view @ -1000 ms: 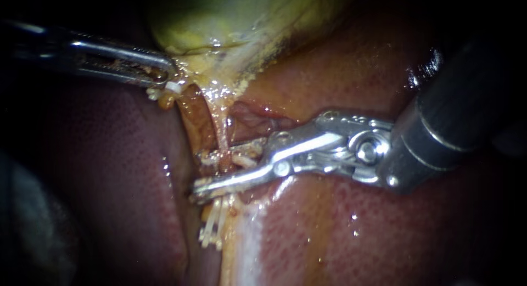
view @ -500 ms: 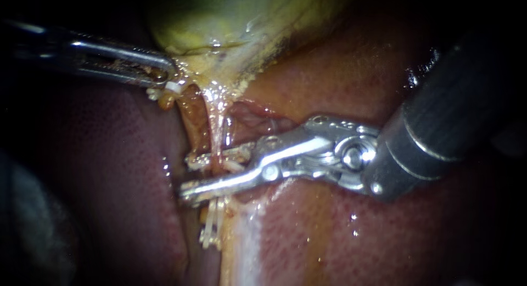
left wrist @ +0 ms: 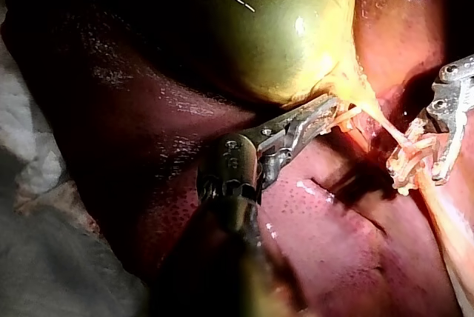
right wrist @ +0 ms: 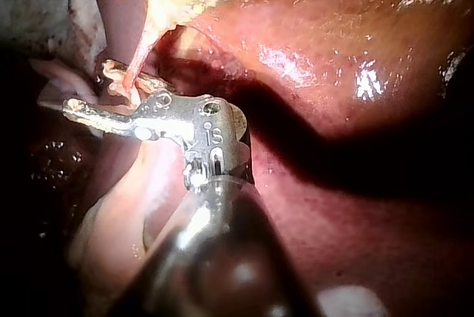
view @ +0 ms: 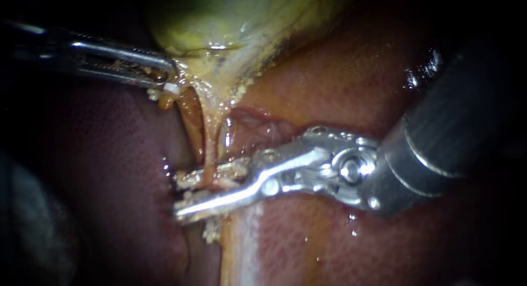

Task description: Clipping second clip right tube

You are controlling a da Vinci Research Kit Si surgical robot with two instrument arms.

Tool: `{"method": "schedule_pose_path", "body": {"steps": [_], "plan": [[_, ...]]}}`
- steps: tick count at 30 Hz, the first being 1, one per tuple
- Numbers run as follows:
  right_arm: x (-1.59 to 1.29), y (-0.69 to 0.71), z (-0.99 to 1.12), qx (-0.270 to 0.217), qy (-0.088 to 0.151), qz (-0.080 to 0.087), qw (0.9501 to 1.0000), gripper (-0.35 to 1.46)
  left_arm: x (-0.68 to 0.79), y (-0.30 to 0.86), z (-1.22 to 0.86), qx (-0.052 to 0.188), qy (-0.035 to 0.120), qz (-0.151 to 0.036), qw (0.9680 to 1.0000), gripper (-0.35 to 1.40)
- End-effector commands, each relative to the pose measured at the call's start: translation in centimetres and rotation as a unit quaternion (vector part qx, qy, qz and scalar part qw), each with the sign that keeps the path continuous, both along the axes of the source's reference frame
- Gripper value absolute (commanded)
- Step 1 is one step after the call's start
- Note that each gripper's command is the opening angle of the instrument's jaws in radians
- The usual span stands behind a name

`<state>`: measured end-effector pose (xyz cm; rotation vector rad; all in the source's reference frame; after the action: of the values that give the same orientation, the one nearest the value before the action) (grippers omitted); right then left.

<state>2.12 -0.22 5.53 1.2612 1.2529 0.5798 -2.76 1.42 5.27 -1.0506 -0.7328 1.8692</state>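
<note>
Right instrument [view: 200, 191]: in the endoscope view its silver jaws stand apart, with a gap between them. They straddle the thin orange-yellow tube [view: 209, 154].
Tube: it hangs from the green-yellow gallbladder [view: 219, 17] over the red-brown liver [view: 340, 231] and runs into the gap. I judge it to be the task's right tube, but this is not certain.
Pale clip [view: 210, 232]: it sits just below the lower jaw.
Left instrument [view: 163, 76]: it is clamped on the gallbladder's neck, with a small white clip [view: 172, 89] just beside its tip.
Left wrist view: the left jaws pinch the neck tissue, and the tube stretches taut toward the right instrument.
Right wrist view: the tube [right wrist: 137, 65] drops between the parted jaws, well back from their tips.
Risk: if the tube shifts toward the tips, closing may catch only part of it or let it slip out.
Risk: the new clip may land against the pale clip, since the two are crowded together.
Risk: a stronger pull from the left instrument could tear the thin strand.
</note>
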Motion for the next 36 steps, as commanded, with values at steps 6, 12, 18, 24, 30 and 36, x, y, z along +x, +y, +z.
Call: {"method": "schedule_pose_path", "body": {"steps": [6,12,18,24,30,36], "plan": [[0.04,0.01,-0.12,0.005,0.008,0.001,1.0000,0.45,0.00,0.00,0.00,0.000,0.000,0.000,1.0000,-0.35],[0.02,0.04,-0.09,0.011,0.005,0.002,0.9999,0.42,0.00,0.00,0.00,0.000,0.000,0.000,1.0000,-0.35],[-0.01,0.06,-0.05,0.032,-0.006,0.005,0.9994,0.30,0.00,0.00,0.00,0.000,0.000,0.000,1.0000,-0.35],[-0.03,0.08,-0.03,0.032,-0.009,0.008,0.9994,0.07,0.00,0.00,0.00,0.000,0.000,0.000,1.0000,-0.35],[-0.05,0.10,-0.01,0.045,-0.016,0.009,0.9988,-0.13,0.00,0.00,0.00,0.000,0.000,0.000,1.0000,-0.35],[-0.09,0.10,0.03,0.069,-0.026,0.003,0.9973,-0.35,0.00,0.00,0.00,0.000,0.000,0.000,1.0000,-0.35]]}}
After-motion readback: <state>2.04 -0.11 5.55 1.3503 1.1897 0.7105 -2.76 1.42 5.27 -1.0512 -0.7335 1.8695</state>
